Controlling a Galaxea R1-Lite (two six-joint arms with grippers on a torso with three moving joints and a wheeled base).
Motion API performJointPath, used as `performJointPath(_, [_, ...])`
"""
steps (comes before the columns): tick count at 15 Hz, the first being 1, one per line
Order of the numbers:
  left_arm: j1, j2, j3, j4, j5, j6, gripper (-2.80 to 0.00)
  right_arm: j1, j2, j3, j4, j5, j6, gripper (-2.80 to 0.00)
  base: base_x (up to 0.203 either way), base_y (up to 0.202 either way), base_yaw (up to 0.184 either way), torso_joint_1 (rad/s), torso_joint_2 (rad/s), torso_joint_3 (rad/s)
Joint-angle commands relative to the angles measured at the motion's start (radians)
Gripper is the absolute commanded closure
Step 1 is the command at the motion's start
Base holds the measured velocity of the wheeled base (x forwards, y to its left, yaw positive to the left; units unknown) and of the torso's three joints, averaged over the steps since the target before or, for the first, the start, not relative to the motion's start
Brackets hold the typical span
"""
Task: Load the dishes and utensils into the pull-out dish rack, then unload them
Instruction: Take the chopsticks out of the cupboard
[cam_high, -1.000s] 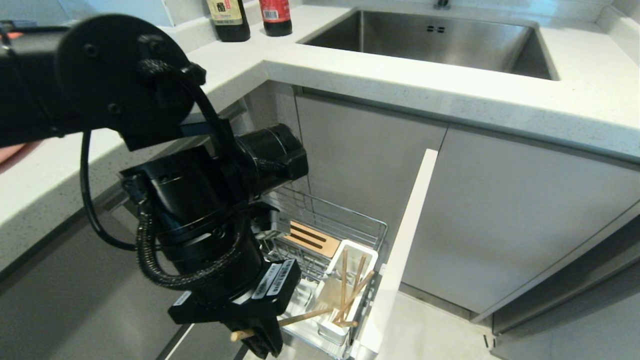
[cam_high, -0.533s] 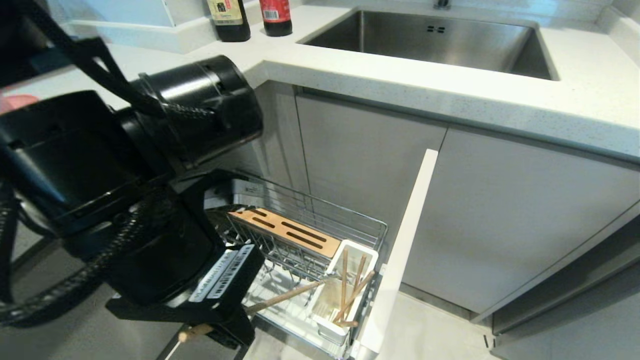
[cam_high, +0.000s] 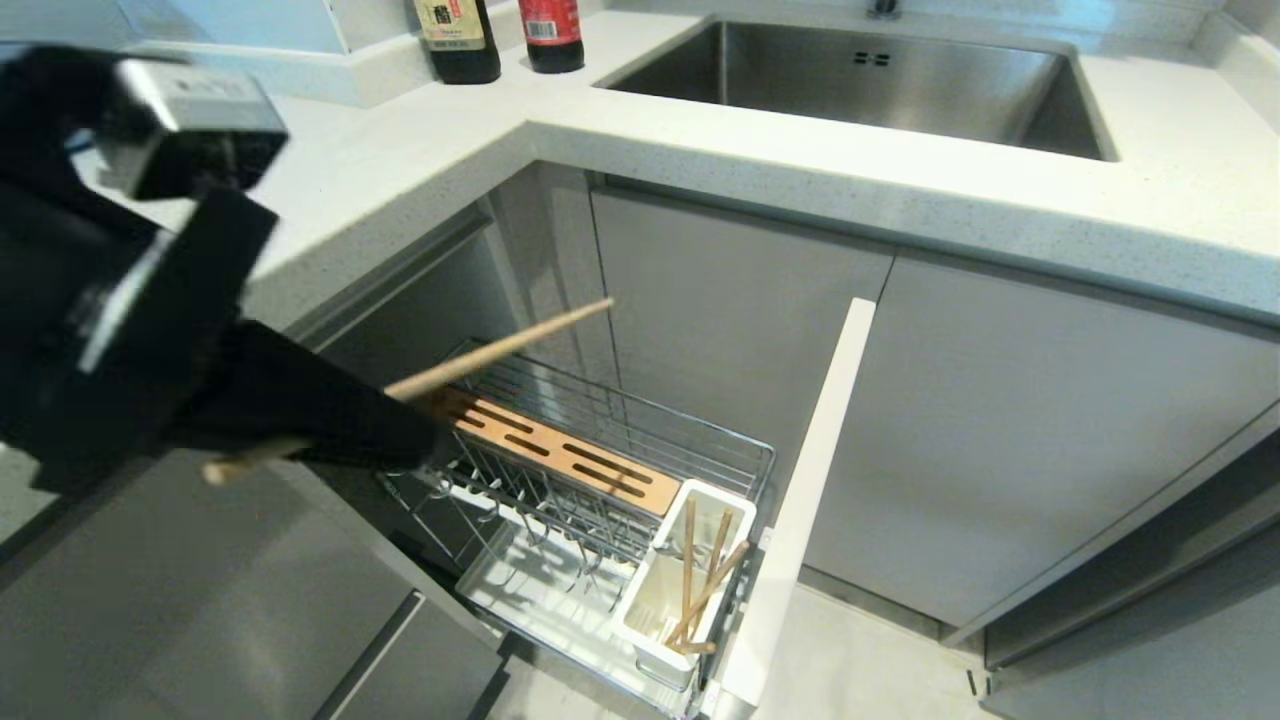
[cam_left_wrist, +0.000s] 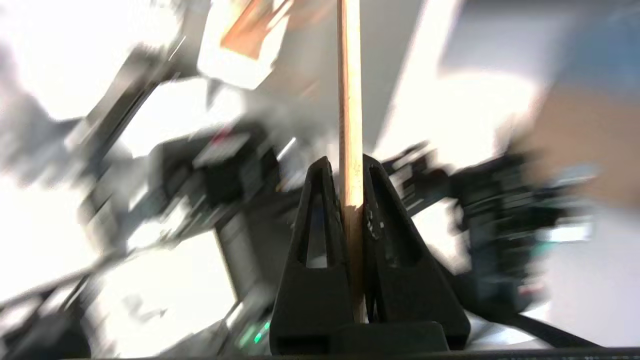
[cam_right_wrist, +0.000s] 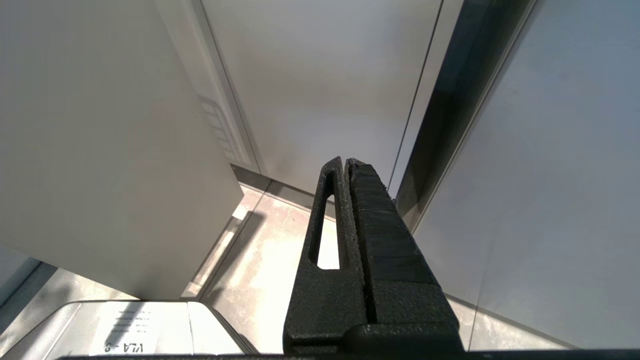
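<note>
Holding one chopstick (cam_high: 500, 347) in the left hand (cam_left_wrist: 351, 170), jaws pinched tight on it, up at the left of the head view above the pull-out dish rack (cam_high: 600, 470) and below the worktop (cam_high: 400, 180) edge. We grip it low on the shaft, short butt end sticking out behind, long end cantilevered toward the cabinet. We judge it light, stiff, smooth wood: no crush risk, but the round shaft can pivot or slide between flat pads, so a grip nearer mid-length would swing less. More chopsticks (cam_high: 700, 580) lean in the white utensil cup (cam_high: 650, 600) at the rack's front corner, beside the slotted wooden strip (cam_high: 560, 455). Right hand (cam_right_wrist: 346, 165) is parked low by the cabinet fronts, shut on nothing. Plate, bowl and spoon aren't in view.
</note>
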Motion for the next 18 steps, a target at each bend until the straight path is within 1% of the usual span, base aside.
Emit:
performJointPath(1, [0.014,-0.126,0.004,-0.072,0.002,-0.01,0.0,0.0,0.0,0.002,0.0,0.0,0.0,0.0,0.0,0.0,0.0,0.0,0.0,0.0])
performJointPath(2, [0.042,-0.163,0.006,-0.111,0.003,-0.011,0.0,0.0,0.0,0.002,-0.001,-0.001,0.0,0.0,0.0,0.0,0.0,0.0,0.0,0.0])
performJointPath(3, [0.096,-0.207,0.01,-0.161,0.002,-0.01,0.0,0.0,0.0,0.002,0.001,-0.001,0.0,0.0,0.0,0.0,0.0,0.0,0.0,0.0])
performJointPath(5, [0.234,-0.287,0.037,-0.279,-0.009,0.003,0.0,0.0,0.0,0.002,-0.001,0.0,0.0,0.0,0.0,0.0,0.0,0.0,0.0,0.0])
performJointPath(6, [0.323,-0.324,0.054,-0.34,-0.026,0.013,0.0,0.0,0.0,0.002,0.0,0.001,0.0,0.0,0.0,0.0,0.0,0.0,0.0,0.0])
performJointPath(8, [0.534,-0.384,0.075,-0.437,-0.086,0.038,0.0,0.0,0.0,0.002,-0.001,0.0,0.0,0.0,0.0,0.0,0.0,0.0,0.0,0.0])
performJointPath(9, [0.654,-0.414,0.08,-0.468,-0.118,0.054,0.0,0.0,0.0,0.002,0.001,-0.001,0.0,0.0,0.0,0.0,0.0,0.0,0.0,0.0])
performJointPath(13, [1.138,-0.515,0.121,-0.517,-0.214,0.095,0.0,0.0,0.0,0.002,0.0,0.0,0.0,0.0,0.0,0.0,0.0,0.0,0.0,0.0])
performJointPath(15, [1.362,-0.56,0.179,-0.522,-0.216,0.103,0.0,0.0,0.0,0.002,-0.001,-0.001,0.0,0.0,0.0,0.0,0.0,0.0,0.0,0.0])
performJointPath(16, [1.461,-0.589,0.247,-0.521,-0.196,0.106,0.0,0.0,0.0,0.002,-0.001,-0.001,0.0,0.0,0.0,0.0,0.0,0.0,0.0,0.0])
performJointPath(18, [1.567,-0.646,0.418,-0.52,-0.142,0.104,0.0,0.0,0.0,0.002,-0.001,-0.001,0.0,0.0,0.0,0.0,0.0,0.0,0.0,0.0])
